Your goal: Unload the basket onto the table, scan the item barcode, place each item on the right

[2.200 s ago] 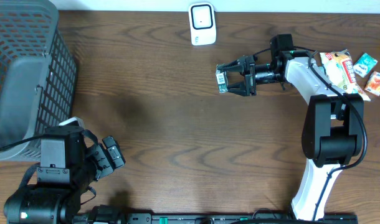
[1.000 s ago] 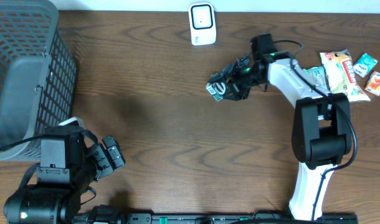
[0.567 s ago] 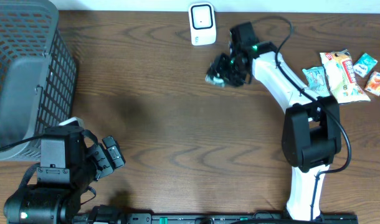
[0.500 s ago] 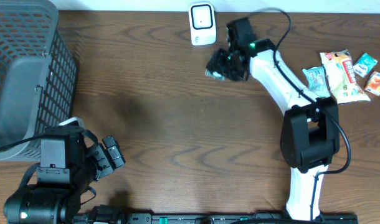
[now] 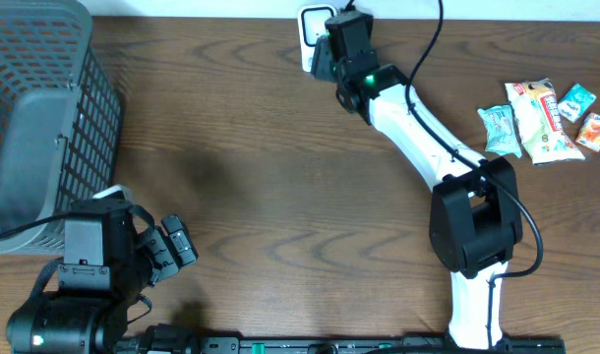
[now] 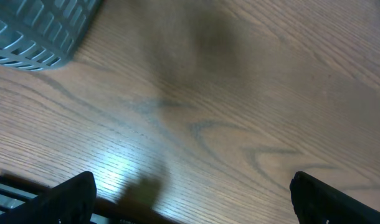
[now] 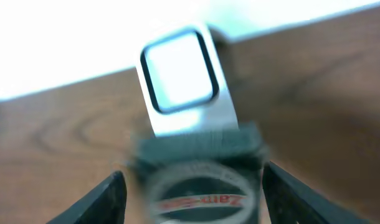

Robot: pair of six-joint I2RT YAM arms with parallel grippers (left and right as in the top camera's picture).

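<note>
In the right wrist view a dark teal item (image 7: 199,158) with a round label and red lettering sits between my right gripper's (image 7: 196,196) fingers, blurred, directly in front of the white scanner (image 7: 180,81) with its dark-framed window. In the overhead view my right gripper (image 5: 328,54) is at the table's far edge, covering the lower right part of the scanner (image 5: 306,18); the item is hidden there. The left gripper (image 5: 172,251) rests wide open at the front left, nothing between its fingers (image 6: 71,196).
A grey mesh basket (image 5: 34,118) stands at the left edge. Several snack packets (image 5: 541,118) lie at the far right. The white wall edge runs just behind the scanner.
My right arm has swung the item up and to the left, from mid-table to right in front of the scanner. The left arm has not moved.
</note>
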